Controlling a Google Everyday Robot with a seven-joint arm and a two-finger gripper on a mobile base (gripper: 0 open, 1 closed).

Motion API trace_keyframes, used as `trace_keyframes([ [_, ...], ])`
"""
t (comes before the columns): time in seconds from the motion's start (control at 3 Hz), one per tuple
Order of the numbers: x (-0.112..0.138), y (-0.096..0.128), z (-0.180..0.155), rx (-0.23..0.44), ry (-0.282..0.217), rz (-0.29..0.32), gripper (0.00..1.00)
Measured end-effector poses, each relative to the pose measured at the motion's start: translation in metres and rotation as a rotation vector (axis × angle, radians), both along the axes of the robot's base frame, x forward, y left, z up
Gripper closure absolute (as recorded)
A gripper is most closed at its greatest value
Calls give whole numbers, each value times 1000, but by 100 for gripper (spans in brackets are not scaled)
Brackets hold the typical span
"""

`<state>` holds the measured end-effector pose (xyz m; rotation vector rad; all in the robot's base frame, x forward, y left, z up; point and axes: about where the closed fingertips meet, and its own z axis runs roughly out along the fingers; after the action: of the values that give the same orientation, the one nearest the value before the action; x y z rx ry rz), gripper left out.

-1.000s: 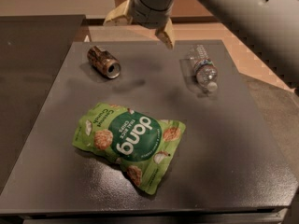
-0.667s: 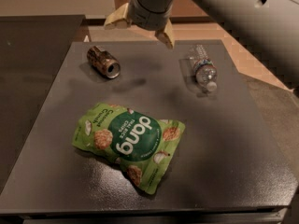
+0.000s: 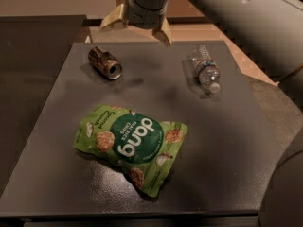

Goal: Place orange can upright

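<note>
The orange can (image 3: 104, 63) lies on its side at the back left of the dark grey table (image 3: 222, 141), its open silver end facing front right. My gripper (image 3: 137, 28) hangs above the table's back edge, to the right of the can and higher than it. It is open and empty, with one tan fingertip at the left (image 3: 110, 21) and the other at the right (image 3: 163, 35). The gripper does not touch the can.
A green snack bag (image 3: 130, 147) lies flat in the middle front of the table. A clear plastic water bottle (image 3: 206, 73) lies on its side at the back right. The arm (image 3: 246, 13) crosses the top right of the view.
The gripper has shifted slightly left and toward the can. The can, bag and bottle have not moved.
</note>
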<state>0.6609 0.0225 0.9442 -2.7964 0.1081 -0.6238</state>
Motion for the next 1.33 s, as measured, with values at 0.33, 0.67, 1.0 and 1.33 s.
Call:
trace_keyframes([
  [0.33,5,14,-11,-93,25,127,0],
  [0.67,9,26,-23,-150,52,234,0],
  [1.0,10,36,-38,-172,65,302,0],
  [1.33,14,47,-54,-186,77,355,0],
])
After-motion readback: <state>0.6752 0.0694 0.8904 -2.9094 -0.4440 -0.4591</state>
